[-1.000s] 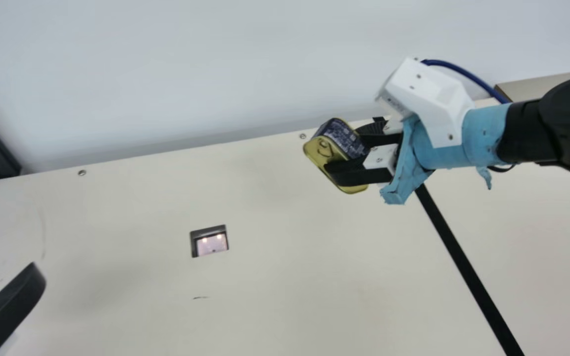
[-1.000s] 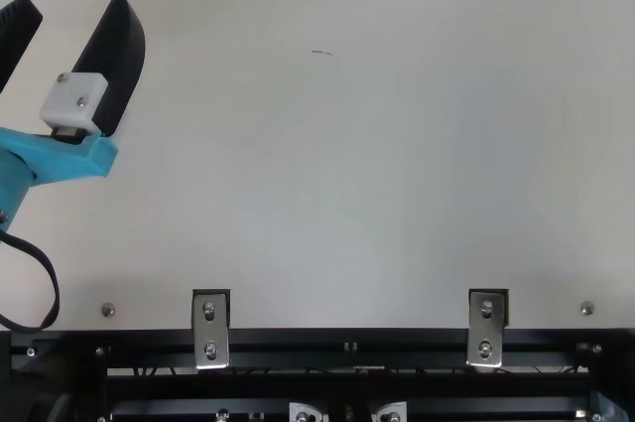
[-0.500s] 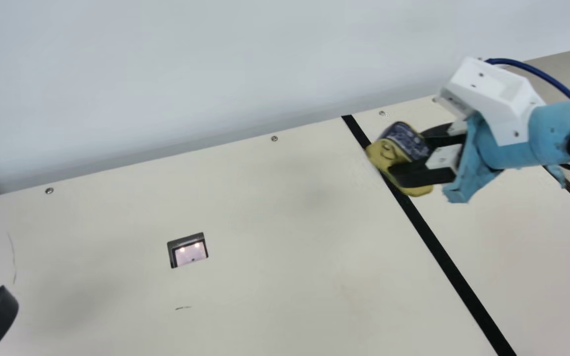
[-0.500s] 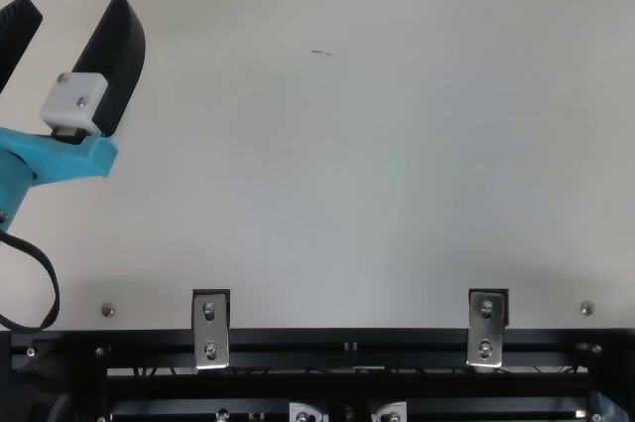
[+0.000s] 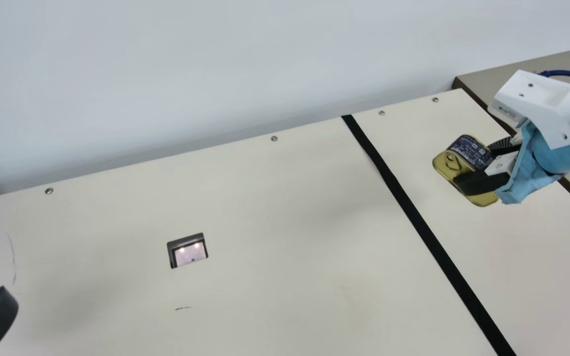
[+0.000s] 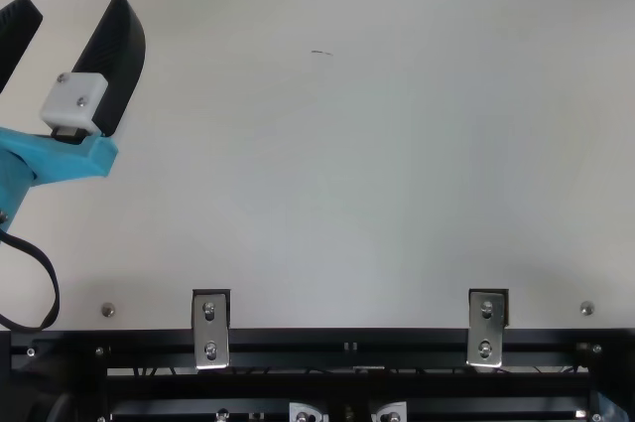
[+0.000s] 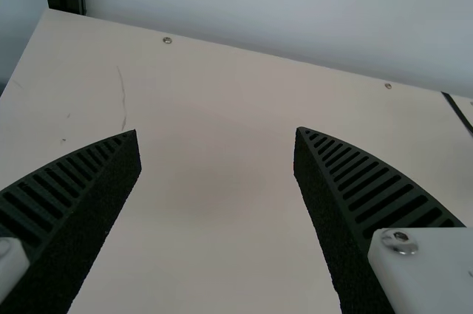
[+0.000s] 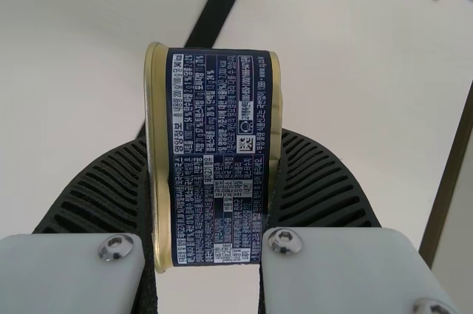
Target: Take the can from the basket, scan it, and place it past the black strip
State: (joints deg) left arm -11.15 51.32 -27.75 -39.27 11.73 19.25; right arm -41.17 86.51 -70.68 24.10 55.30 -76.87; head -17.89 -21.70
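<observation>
One can [image 5: 462,163], gold lid [image 5: 444,165], dark-blue label [image 8: 218,155]

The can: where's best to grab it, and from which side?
I'd squeeze the can across its two broad faces, from the blue printed side, as the right claw does: they lie close together, and the gold lid is flat beside its pull ring.

Can [image 5: 463,162] in right gripper [image 5: 473,164]

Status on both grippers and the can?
Right gripper shut on can, held beyond the black strip, release not yet done. Left gripper open, nothing between its fingers. No obstruction seen near can.
</observation>
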